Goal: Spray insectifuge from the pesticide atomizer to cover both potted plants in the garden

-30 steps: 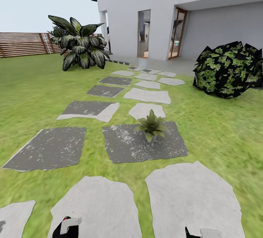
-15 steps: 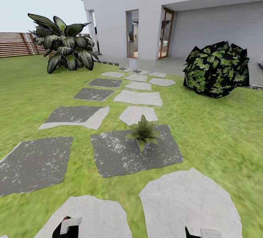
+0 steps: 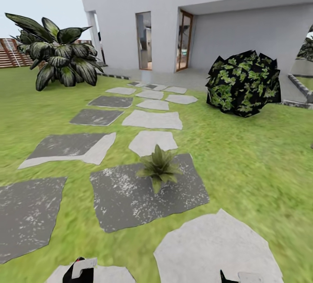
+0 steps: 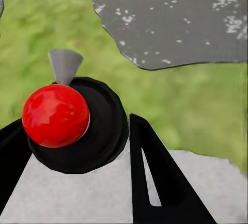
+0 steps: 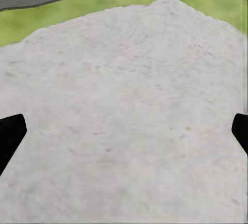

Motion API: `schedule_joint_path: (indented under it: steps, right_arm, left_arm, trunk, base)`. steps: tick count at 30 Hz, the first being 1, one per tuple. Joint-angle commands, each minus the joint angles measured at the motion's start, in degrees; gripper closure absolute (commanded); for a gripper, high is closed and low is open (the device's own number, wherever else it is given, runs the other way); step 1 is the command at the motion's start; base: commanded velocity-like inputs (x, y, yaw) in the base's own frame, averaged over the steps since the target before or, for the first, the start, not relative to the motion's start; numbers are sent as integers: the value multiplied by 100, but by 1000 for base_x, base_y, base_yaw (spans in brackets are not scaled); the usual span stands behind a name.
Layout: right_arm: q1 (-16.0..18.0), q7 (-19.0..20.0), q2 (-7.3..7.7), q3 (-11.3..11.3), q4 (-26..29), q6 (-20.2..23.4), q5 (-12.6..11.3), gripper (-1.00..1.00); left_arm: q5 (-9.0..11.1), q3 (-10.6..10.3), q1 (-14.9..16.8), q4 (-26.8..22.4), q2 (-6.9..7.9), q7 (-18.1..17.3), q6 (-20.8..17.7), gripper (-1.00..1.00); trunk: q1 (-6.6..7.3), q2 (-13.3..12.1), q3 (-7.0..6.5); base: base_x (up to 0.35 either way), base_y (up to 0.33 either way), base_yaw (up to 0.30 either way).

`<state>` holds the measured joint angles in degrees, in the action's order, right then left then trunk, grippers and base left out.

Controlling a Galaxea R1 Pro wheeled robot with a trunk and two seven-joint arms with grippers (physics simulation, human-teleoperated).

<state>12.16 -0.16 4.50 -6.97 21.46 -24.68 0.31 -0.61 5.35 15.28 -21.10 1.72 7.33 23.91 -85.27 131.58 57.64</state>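
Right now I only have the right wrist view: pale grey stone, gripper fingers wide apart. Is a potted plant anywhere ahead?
Observer: Yes. The head view shows a small potted plant, a rosette of pointed green leaves, on a dark grey speckled stepping stone just ahead.
Operator: And the other arm?
Observer: In the left wrist view, the left gripper is closed on the pesticide atomizer, a dark round body with a red ball top and a grey nozzle.
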Motion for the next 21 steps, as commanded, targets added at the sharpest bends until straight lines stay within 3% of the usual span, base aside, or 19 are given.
schedule_joint_path:
  steps: [1, 7, 21]
  right_arm:
    - [5, -2, -2, -9, -9, -19, 4, -100]
    - [5, -3, -2, -11, -8, -19, 4, -100]
    - [5, -7, -10, -6, -9, -19, 11, -100]
  left_arm:
    - [-10, 6, 1, 1, 0, 14, 18, 100]
    - [-8, 6, 1, 1, 1, 2, 18, 100]
    - [-13, 8, 1, 1, 3, -27, 18, 100]
  trunk:
    - [-2, 1, 5]
    - [-2, 1, 5]
    - [-2, 1, 5]
  base:
    - [312, -126, -300]
    - [312, -126, -219]
    - [311, -128, -11]
